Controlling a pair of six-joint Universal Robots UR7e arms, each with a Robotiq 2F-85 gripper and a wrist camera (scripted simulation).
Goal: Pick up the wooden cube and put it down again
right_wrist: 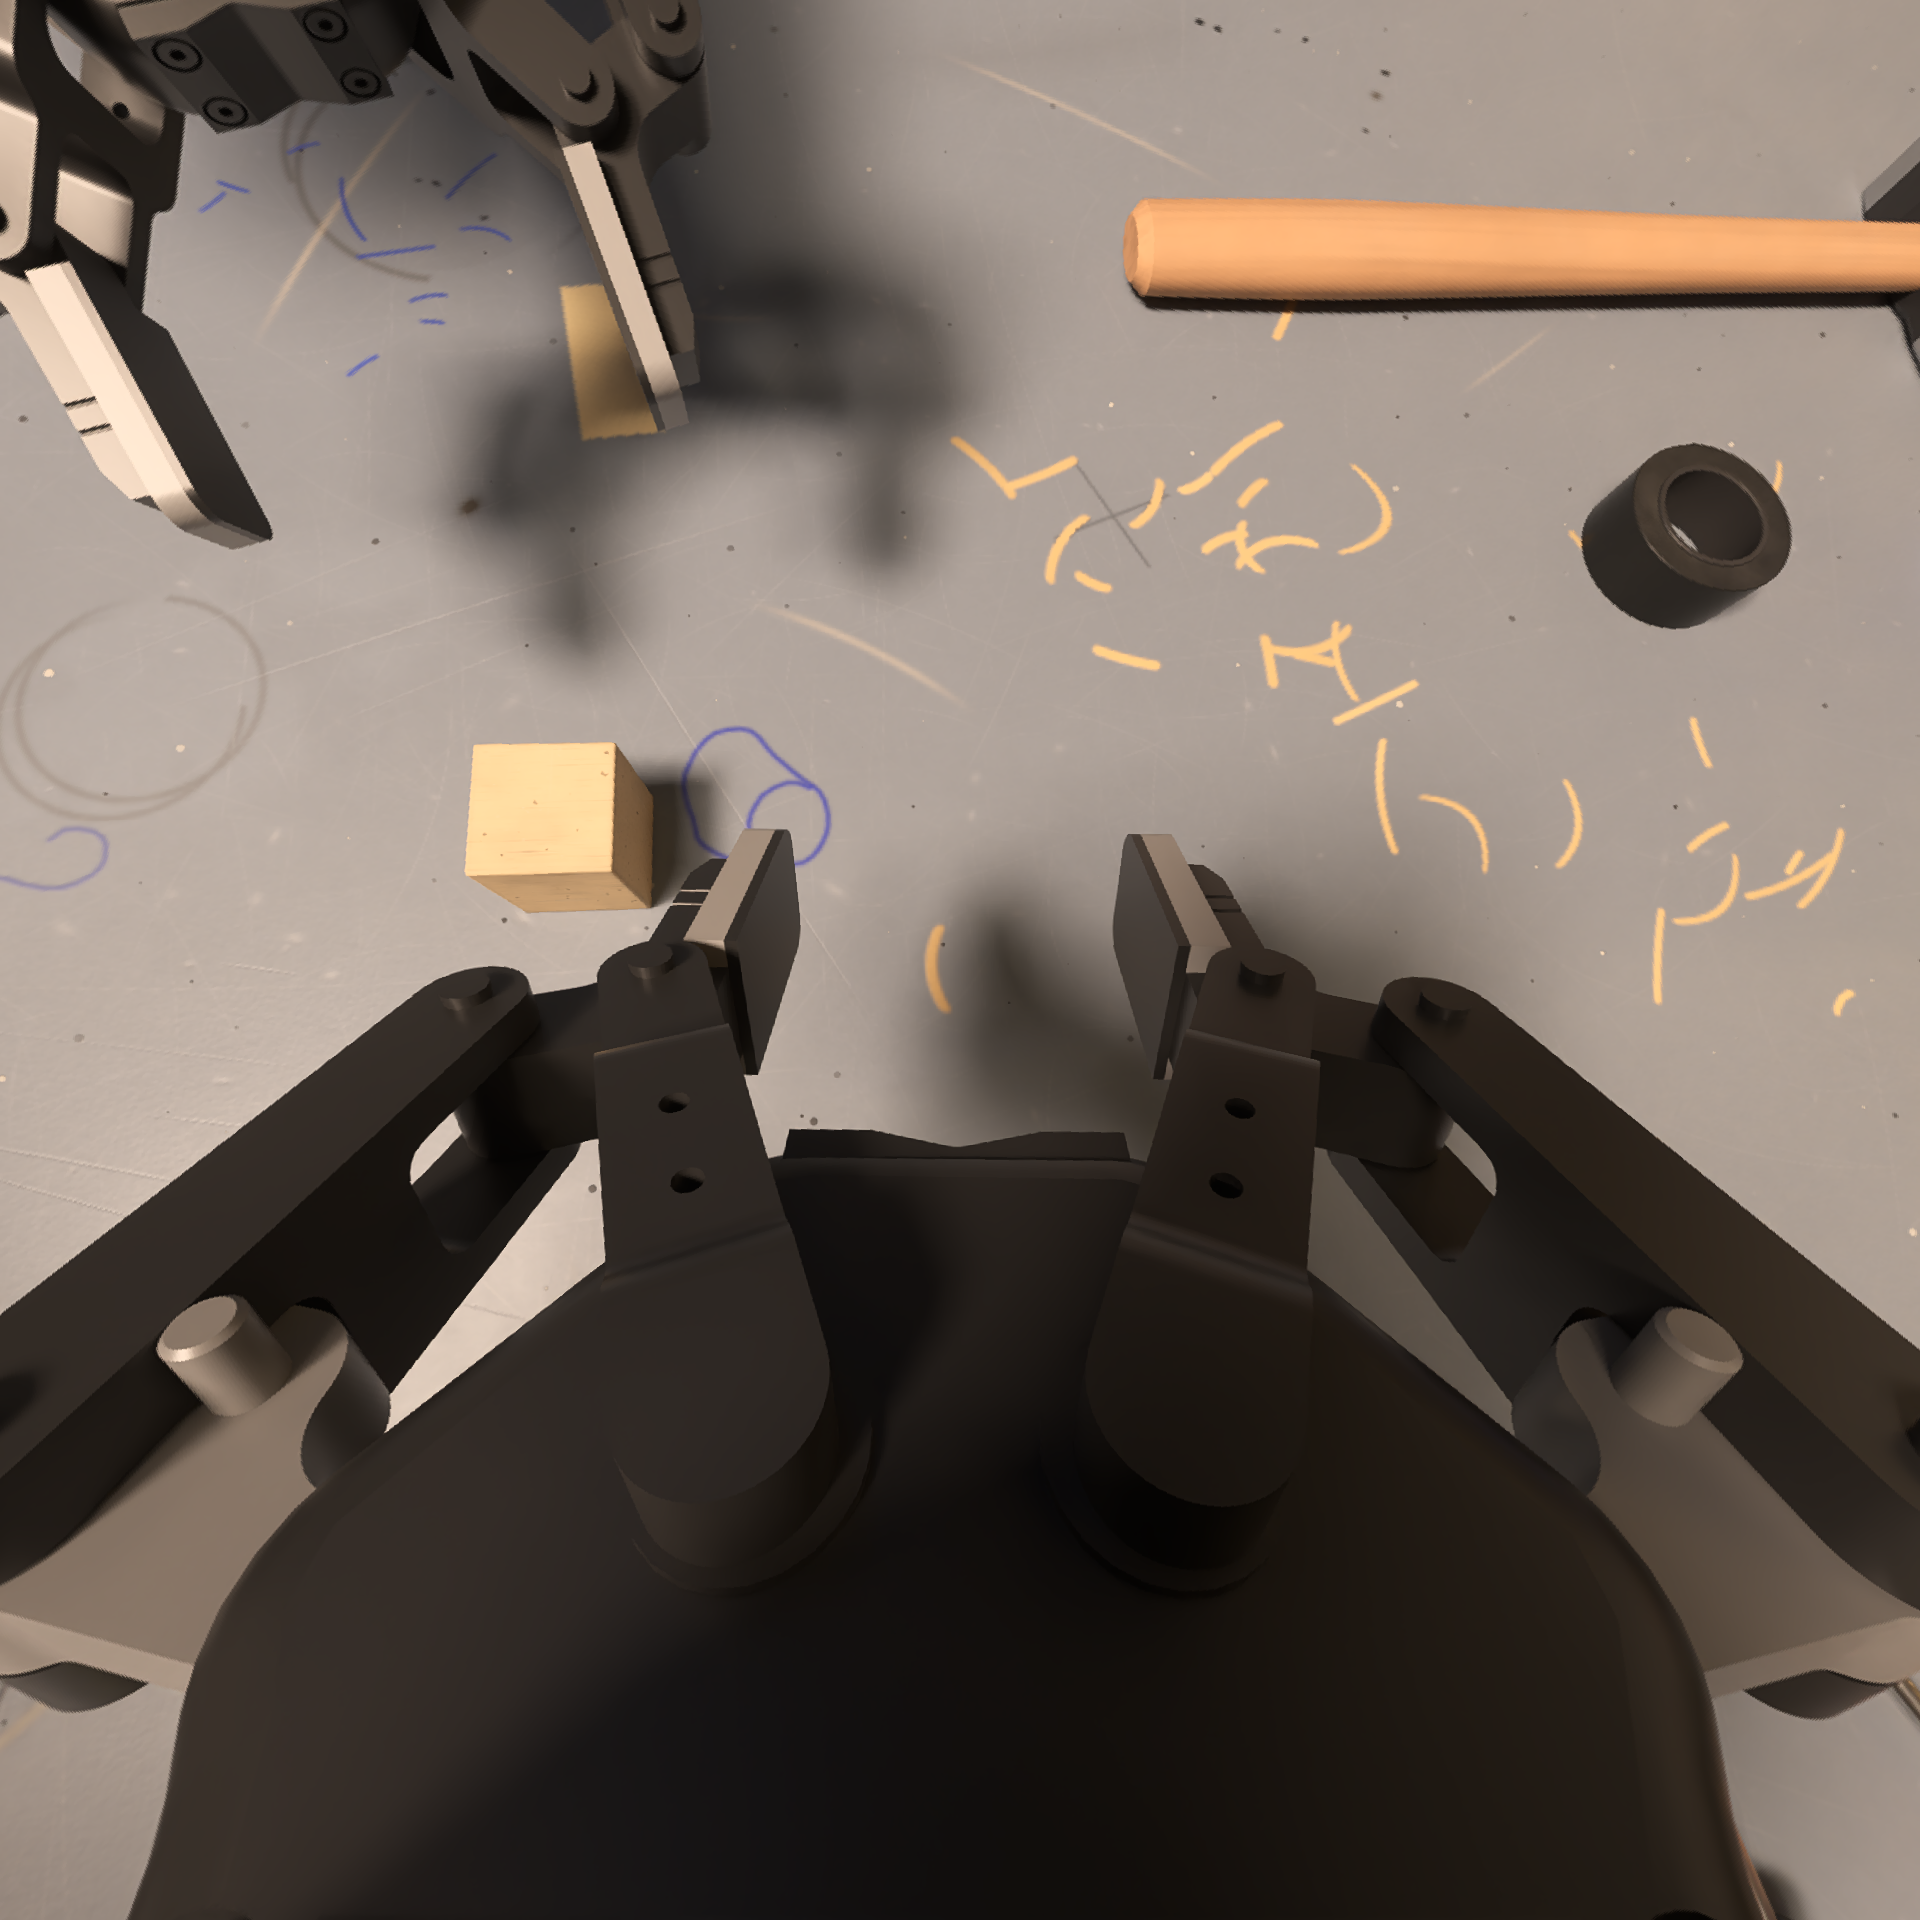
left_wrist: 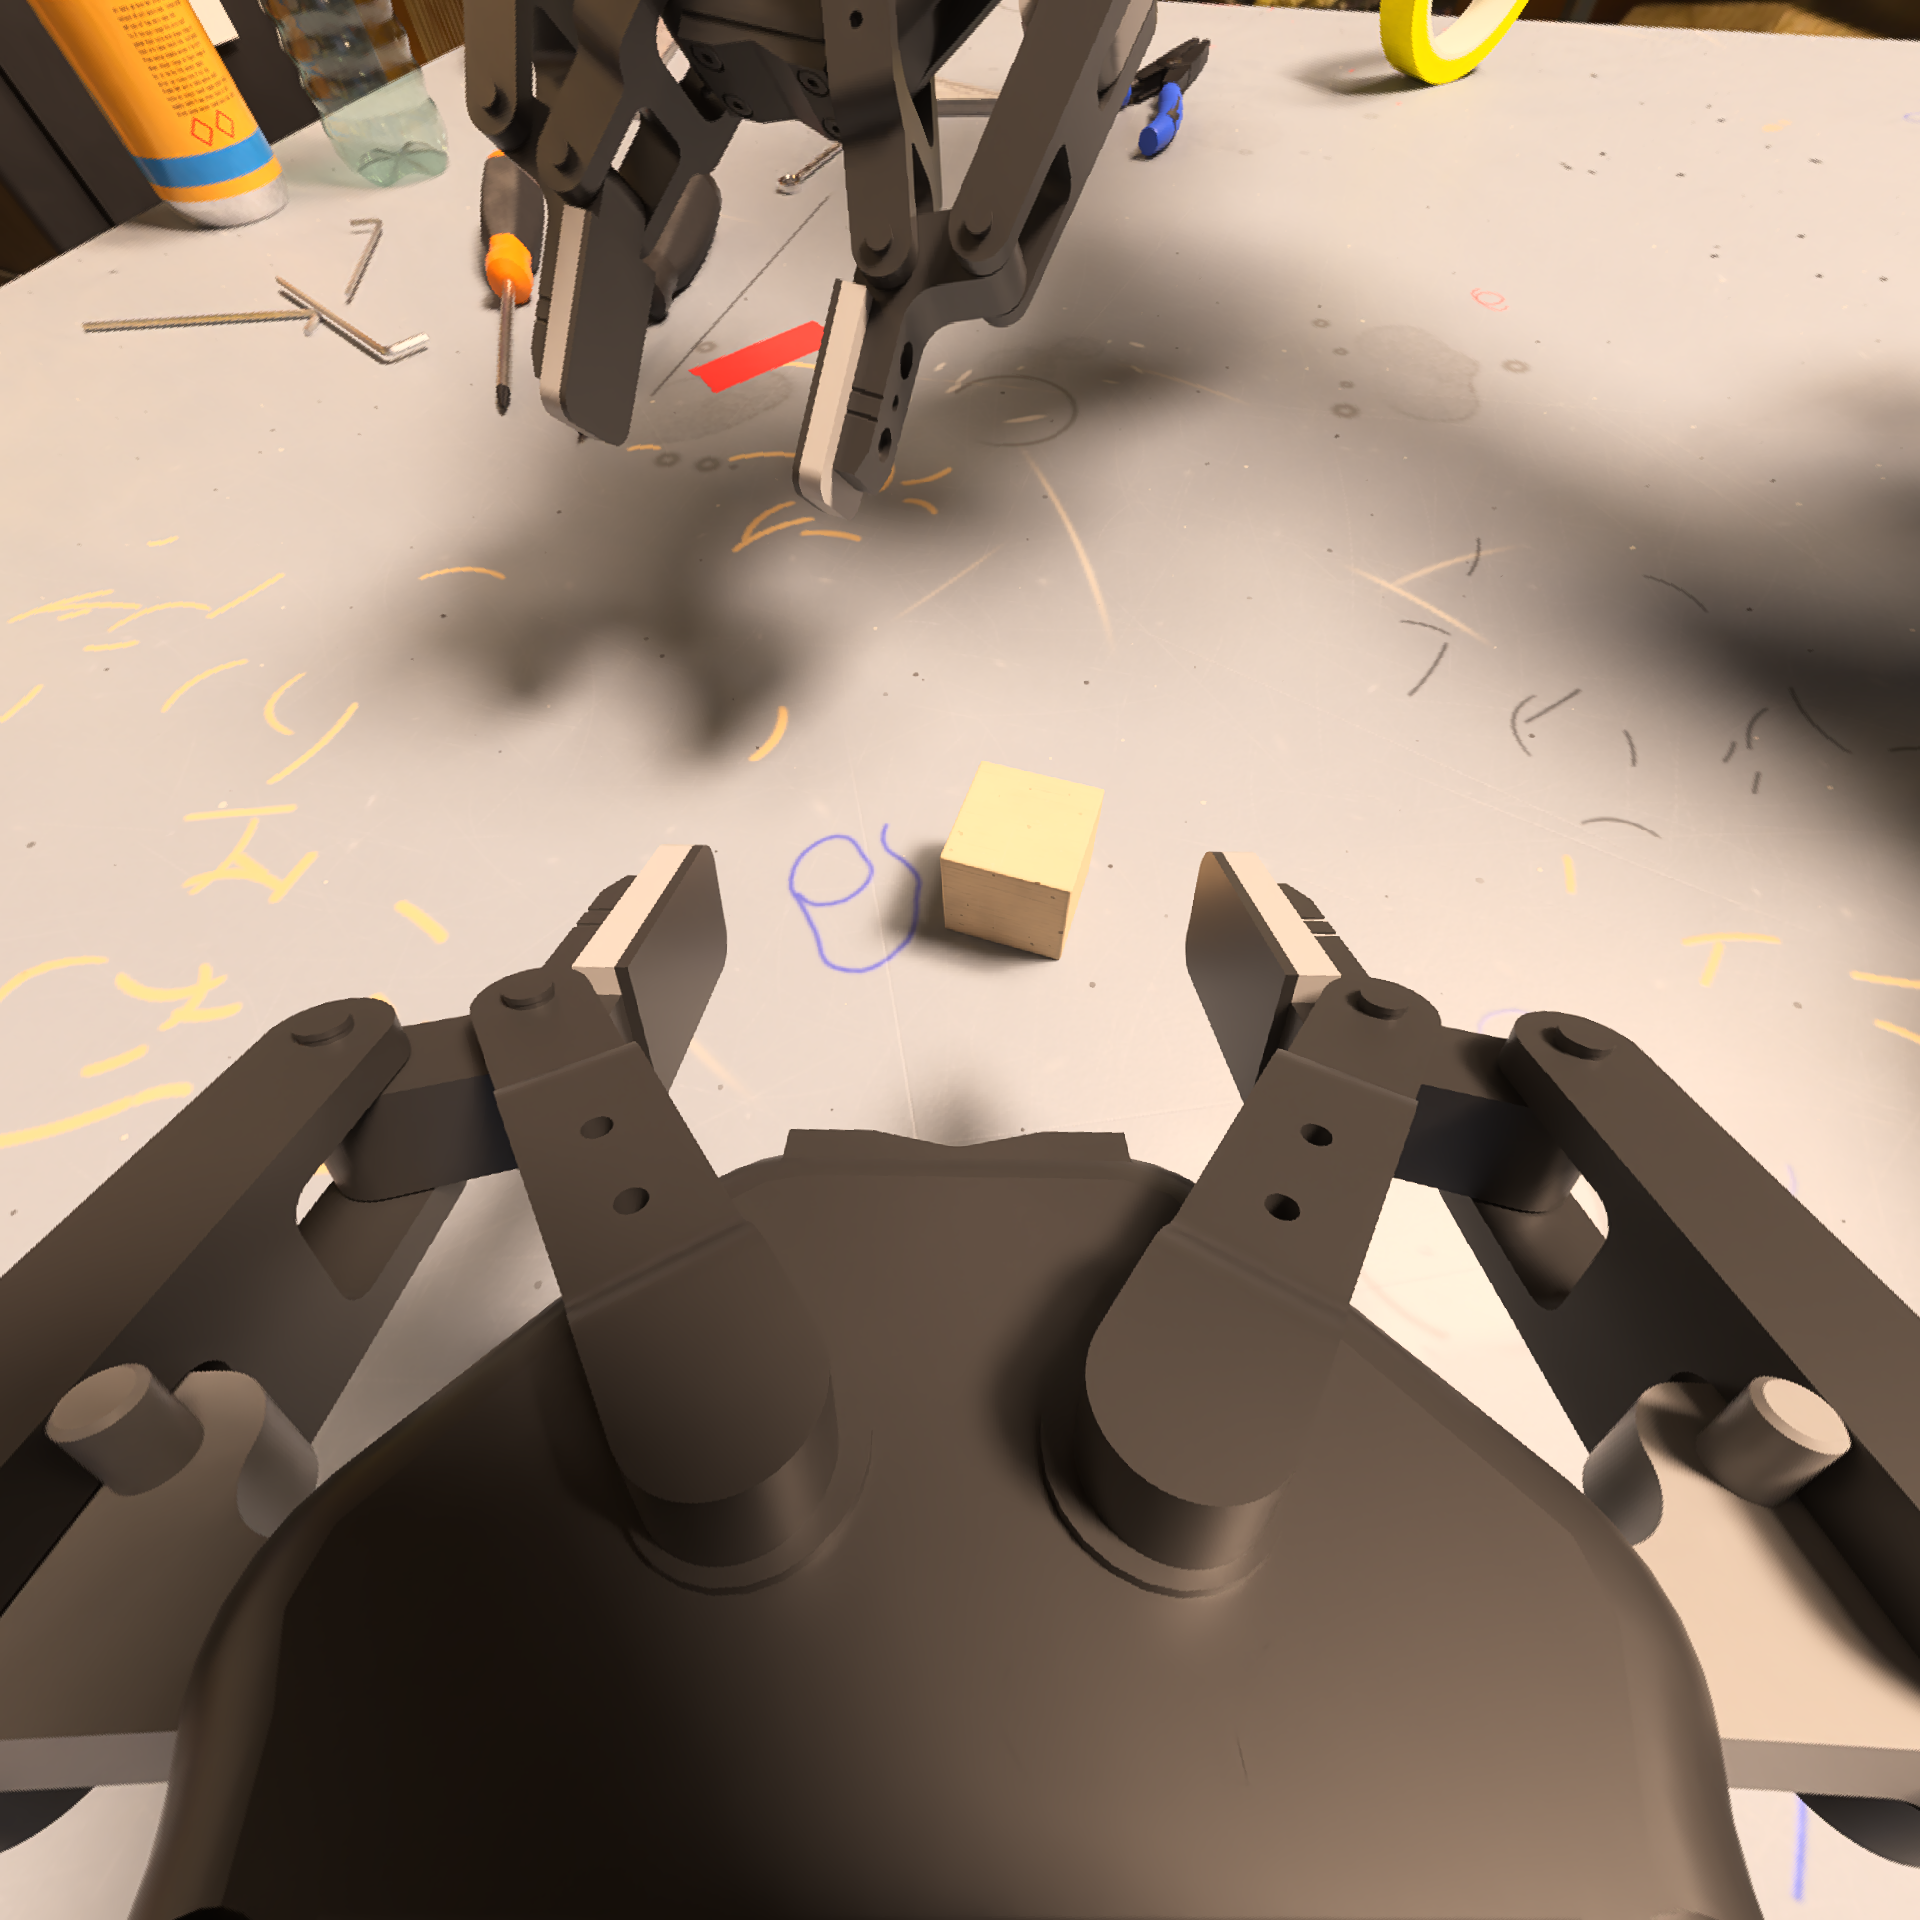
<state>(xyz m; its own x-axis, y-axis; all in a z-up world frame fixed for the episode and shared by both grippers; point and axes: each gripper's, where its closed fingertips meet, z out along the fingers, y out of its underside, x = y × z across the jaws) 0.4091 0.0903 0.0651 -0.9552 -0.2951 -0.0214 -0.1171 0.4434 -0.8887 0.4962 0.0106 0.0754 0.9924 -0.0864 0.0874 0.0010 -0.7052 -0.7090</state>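
The cube (left_wrist: pixel 1020 858) sits flat on the table (left_wrist: pixel 1351 644), untouched, just beside a blue scribble (left_wrist: pixel 852 902). The left gripper (left_wrist: pixel 956 914) has its jaws spread wide and empty, with the cube ahead of them and nearer the right-hand finger; the right gripper (right_wrist: pixel 951 904) is likewise released and empty, the cube lying just outside one fingertip. The likeliest fault is an off-centre approach: one finger would meet the cube first and push or turn it, so the pads close on a corner and it slips out. The two grippers also stand close together, and either could clip the other. A flat tan strip behind the far gripper's finger may be a piece of tape, though it is half hidden.
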